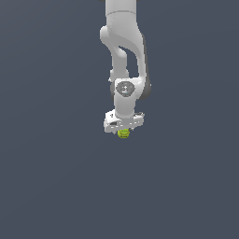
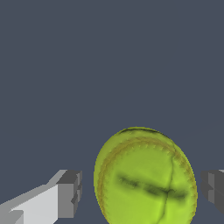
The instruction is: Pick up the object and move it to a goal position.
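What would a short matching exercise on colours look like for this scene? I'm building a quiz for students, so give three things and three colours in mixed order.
Things:
1. ball
2. arm
3. claw finger pads

Colours:
A. grey
B. yellow-green with dark seam lines
C. white

Pairs: 1-B, 2-C, 3-A

In the wrist view the ball sits between the claw's two pads, with a gap showing on each side.
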Controlling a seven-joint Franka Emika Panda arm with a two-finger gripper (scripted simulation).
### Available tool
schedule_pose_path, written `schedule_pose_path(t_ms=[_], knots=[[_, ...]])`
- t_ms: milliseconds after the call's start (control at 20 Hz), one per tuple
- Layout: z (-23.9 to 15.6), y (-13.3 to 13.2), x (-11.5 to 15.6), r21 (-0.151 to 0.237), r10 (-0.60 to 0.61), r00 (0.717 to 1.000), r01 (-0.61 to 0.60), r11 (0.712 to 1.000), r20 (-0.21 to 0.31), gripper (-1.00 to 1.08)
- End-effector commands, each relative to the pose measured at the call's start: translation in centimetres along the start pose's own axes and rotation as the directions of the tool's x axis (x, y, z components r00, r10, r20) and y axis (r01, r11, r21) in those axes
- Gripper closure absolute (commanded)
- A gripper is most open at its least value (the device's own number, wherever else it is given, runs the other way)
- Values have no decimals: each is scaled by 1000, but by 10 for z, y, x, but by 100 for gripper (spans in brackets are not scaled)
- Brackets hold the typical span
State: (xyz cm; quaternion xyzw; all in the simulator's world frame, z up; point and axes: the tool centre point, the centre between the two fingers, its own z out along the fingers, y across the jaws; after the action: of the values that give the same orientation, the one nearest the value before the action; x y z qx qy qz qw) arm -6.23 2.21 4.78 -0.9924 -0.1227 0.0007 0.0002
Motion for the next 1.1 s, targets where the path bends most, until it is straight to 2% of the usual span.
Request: schedule_pose_path(t_ms=[0, 100, 150, 750, 1050], knots=[[5, 0, 1, 0, 0, 1000, 0, 1000, -1, -92], [6, 0, 1, -1, -1, 1000, 1, 1000, -1, -92], [6, 0, 1, -1, -1, 1000, 1, 1000, -1, 108], [4, 0, 1, -1, -1, 1000, 1, 1000, -2, 108], [-13, -5, 7, -1, -1, 1000, 1, 1000, -2, 108]])
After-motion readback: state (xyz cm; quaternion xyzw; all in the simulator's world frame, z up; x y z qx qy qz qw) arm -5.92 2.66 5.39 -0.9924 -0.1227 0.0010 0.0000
